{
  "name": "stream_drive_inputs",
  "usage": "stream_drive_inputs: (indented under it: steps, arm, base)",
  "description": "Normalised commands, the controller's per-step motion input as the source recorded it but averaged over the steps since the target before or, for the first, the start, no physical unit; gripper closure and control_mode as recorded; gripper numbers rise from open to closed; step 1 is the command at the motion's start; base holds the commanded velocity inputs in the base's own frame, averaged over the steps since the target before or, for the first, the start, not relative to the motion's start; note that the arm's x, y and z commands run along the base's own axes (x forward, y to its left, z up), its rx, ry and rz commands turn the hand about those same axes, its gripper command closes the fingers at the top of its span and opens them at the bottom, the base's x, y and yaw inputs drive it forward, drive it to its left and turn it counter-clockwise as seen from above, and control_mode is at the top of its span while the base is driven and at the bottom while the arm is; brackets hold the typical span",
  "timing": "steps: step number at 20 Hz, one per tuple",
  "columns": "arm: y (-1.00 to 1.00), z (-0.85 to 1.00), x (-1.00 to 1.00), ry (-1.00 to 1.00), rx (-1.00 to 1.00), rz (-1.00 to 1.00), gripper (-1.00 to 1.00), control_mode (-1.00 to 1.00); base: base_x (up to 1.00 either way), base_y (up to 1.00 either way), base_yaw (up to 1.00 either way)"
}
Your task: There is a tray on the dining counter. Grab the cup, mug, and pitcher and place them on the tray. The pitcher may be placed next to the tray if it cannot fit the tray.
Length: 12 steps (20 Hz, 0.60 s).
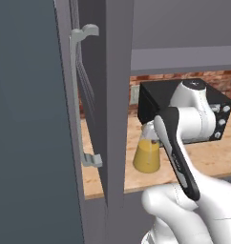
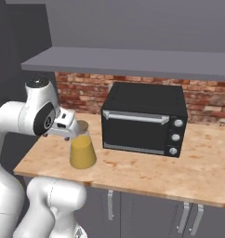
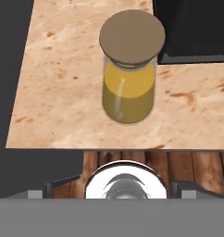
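The pitcher (image 2: 82, 151) is a clear conical carafe of orange-yellow juice with a round tan lid, standing upright near the left end of a wood-grain counter (image 2: 198, 172) backed by red brick. It also appears in the left base view as the pitcher (image 1: 147, 156), partly behind my arm. From above, the pitcher (image 3: 130, 88) is ahead of my gripper (image 3: 125, 185), whose dark fingertips (image 3: 67, 183) stand wide apart, open and empty. My gripper (image 2: 70, 132) hangs just left of the pitcher's neck, apart from it. The tray, cup, mug and dining counter are out of view.
A black toaster oven (image 2: 144, 118) stands close on the pitcher's right. A grey shelf (image 2: 133, 60) overhangs the counter. A tall dark grey cabinet with a long handle (image 1: 79, 95) rises at the left. Grey cabinet doors (image 2: 147, 214) sit below the counter edge.
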Motion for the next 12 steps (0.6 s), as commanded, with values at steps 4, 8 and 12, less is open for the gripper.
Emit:
stream_drive_inputs:
  steps: [4, 8, 12]
  arm:
    - [0.00, -0.21, 0.00, -0.15, 0.01, -0.01, -1.00, -1.00]
    - [0.00, -0.06, 0.00, -0.08, 0.00, -0.05, -1.00, -1.00]
    - [0.00, 0.00, 0.00, 0.00, 0.00, -0.09, -1.00, -1.00]
  base:
    - [0.00, 0.00, 0.00]
    - [0.00, 0.00, 0.00]
    - [0.00, 0.00, 0.00]
